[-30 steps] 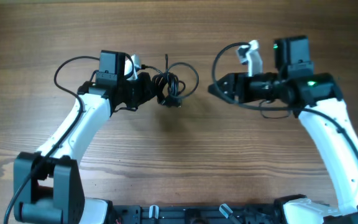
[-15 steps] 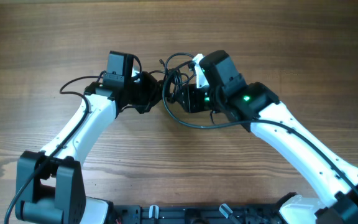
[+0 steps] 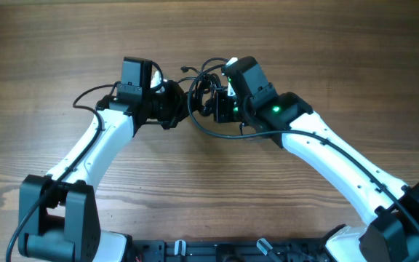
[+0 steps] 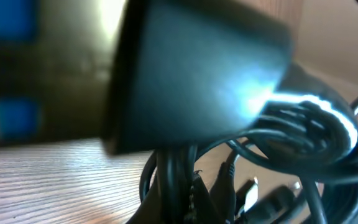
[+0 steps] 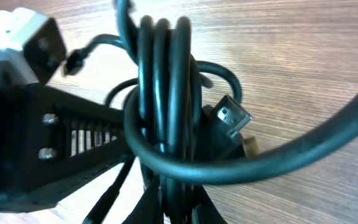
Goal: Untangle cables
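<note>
As the cables point(image 3: 199, 91) are viewed, a tight bundle with loose loops is noted | left gripper point(image 3: 182, 108) is clamped on it | right gripper point(image 3: 212, 109) is clamped on it too

Upper centre of the frame, a tight knot of cables point(image 3: 201, 91) is held between the two grippers above the wooden table point(image 3: 340, 44). The left gripper point(image 3: 182, 102) meets it from the left and the right gripper point(image 3: 215, 105) from the right, both touching the knot. Their jaws are shut on it. Thin loops arch above the knot. A green light point(image 3: 275, 110) glows on the right arm.
</note>
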Tool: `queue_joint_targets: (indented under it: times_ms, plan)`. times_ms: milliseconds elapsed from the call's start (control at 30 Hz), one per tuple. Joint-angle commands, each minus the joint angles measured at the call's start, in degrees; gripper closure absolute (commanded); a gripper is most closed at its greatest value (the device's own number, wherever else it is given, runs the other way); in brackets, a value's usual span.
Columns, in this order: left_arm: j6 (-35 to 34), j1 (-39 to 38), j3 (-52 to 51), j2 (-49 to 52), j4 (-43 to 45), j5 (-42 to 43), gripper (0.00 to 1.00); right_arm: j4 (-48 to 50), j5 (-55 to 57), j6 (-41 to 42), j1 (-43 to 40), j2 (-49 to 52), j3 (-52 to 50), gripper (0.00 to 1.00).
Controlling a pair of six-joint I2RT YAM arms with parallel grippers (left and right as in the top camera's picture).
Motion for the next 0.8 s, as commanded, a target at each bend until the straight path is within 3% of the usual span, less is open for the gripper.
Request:
queue_joint_targets:
  times_ms: [0, 167, 333, 467, 600, 767]
  plan:
    - [10.49, 0.61, 1.14, -1.03, 0.22, 15.5, 0.96, -2.49, 5.7, -0.42, -5.88, 2.14, 0.61, 0.96]
    - [25.0, 5.05, 1.14, -1.03, 3.39, 35.32, 0.96, -4.87, -0.42, -4.98, -12.24, 2.14, 0.61, 0.96]
    - [24.48, 5.66, 1.14, -1.03, 11.39, 49.4, 0.96, -6.82, 0.42, -6.38, -12.57, 2.16, 0.61, 0.96]
    - [16.59, 7.19, 1.14, -1.18, 18.01, 49.37, 0.96, -9.07, 4.39, -6.23, -12.63, 2.16, 0.07, 0.96]
    - [5.88, 9.6, 1.14, -1.25, 31.74, 48.13, 0.96, -11.58, 5.81, -5.09, -12.72, 3.32, -0.15, 0.96]
    - [5.35, 11.96, 1.11, -1.22, 33.81, 39.41, 0.96, -16.9, 3.56, -4.96, -12.72, 4.17, -0.15, 0.96]
